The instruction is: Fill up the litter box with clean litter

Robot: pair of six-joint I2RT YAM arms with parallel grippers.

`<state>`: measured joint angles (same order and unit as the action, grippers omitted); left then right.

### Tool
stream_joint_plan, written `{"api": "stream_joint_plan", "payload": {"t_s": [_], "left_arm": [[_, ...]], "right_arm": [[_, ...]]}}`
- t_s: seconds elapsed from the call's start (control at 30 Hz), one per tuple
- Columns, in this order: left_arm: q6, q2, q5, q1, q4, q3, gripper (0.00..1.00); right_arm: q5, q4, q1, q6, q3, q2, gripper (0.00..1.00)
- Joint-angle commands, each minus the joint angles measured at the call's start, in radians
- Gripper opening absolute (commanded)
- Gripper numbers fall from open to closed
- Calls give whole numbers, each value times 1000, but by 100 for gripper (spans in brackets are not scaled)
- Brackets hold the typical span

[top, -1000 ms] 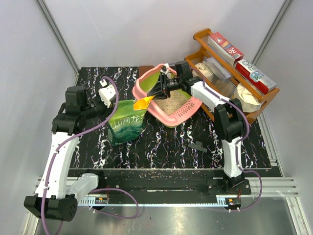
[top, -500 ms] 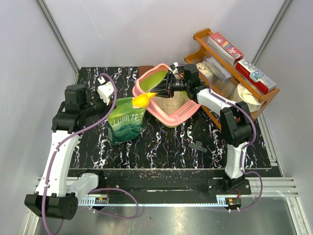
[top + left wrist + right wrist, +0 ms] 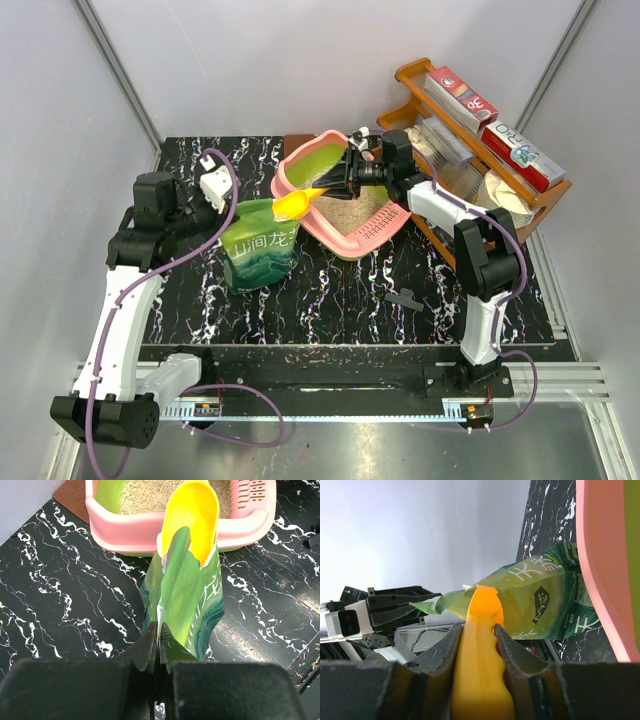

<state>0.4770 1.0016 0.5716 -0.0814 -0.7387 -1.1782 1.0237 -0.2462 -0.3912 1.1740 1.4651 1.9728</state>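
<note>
Left wrist view: left gripper (image 3: 157,652) pinched together on the near top edge of the green bag (image 3: 187,600). Yellow scoop (image 3: 192,515) sits in the bag's mouth. The right wrist view shows the right gripper (image 3: 477,630) clamped on the scoop's handle. Litter box (image 3: 130,530) is just beyond the bag and holds clean litter (image 3: 145,492).

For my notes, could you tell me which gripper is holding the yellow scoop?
The right gripper, shut on the scoop; the left gripper pinches the bag instead.
</note>
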Motion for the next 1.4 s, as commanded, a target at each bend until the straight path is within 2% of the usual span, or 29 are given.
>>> {"api": "stream_joint_plan", "payload": {"t_s": [0.0,0.1,0.67,1.03,1.23,1.37], "left_arm": [[-23,-24,-1,14,104,-52,0],[-40,-23,25,15,107,-49,0],[-35,-18,10,14,121,-49,0],[-38,-9,8,14,128,-43,0],[-43,-15,10,14,128,-37,0],[-49,-21,11,14,130,-31,0]], "right_arm": [[6,-9,63,-83,26,-104,0],[-31,83,63,-132,41,-132,0],[3,88,107,-105,-14,-158,0],[-14,93,213,-112,-16,-167,0],[-126,152,258,-192,21,-163,0],[-279,301,265,-315,70,-163,0]]}}
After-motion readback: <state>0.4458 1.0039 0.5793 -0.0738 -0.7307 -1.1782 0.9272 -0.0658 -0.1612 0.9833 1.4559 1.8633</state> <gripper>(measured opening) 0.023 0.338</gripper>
